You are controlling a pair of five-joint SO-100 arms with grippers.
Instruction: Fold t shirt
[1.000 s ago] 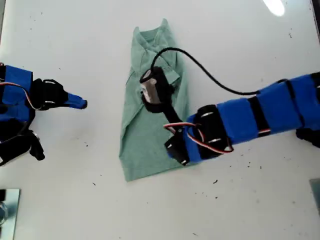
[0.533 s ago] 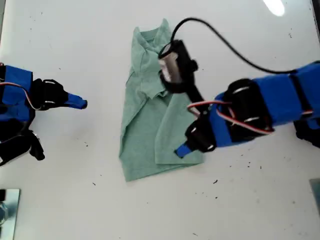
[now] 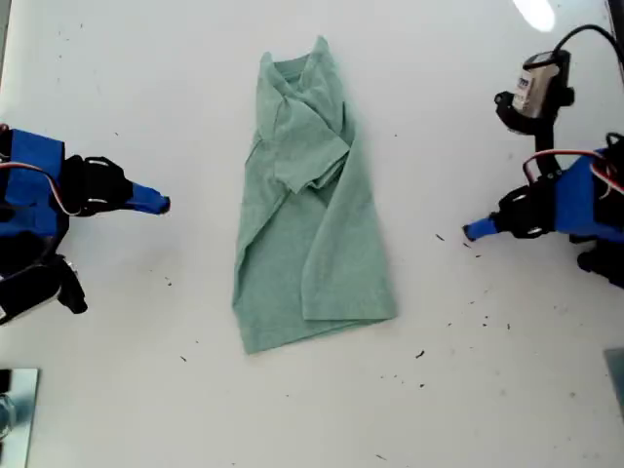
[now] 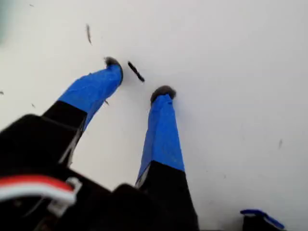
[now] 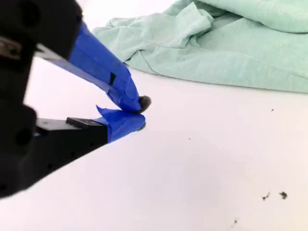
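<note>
**T shirt: part-folded, both grippers off it**

The t shirt point(image 3: 307, 210) lies mid-desk point(image 3: 146, 409) as a long narrow strip, sides lapped inward, apparently ready for a crosswise fold. My second gripper point(image 3: 164, 204), at the exterior view's left, jaws together, empty. My first gripper point(image 3: 469, 230), at the exterior view's right, jaws apart over bare desk, clear of cloth.

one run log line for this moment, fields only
t shirt: part folded, flat on table | my first gripper: open, empty, off the shirt | my second gripper: shut, empty, beside the shirt
</note>
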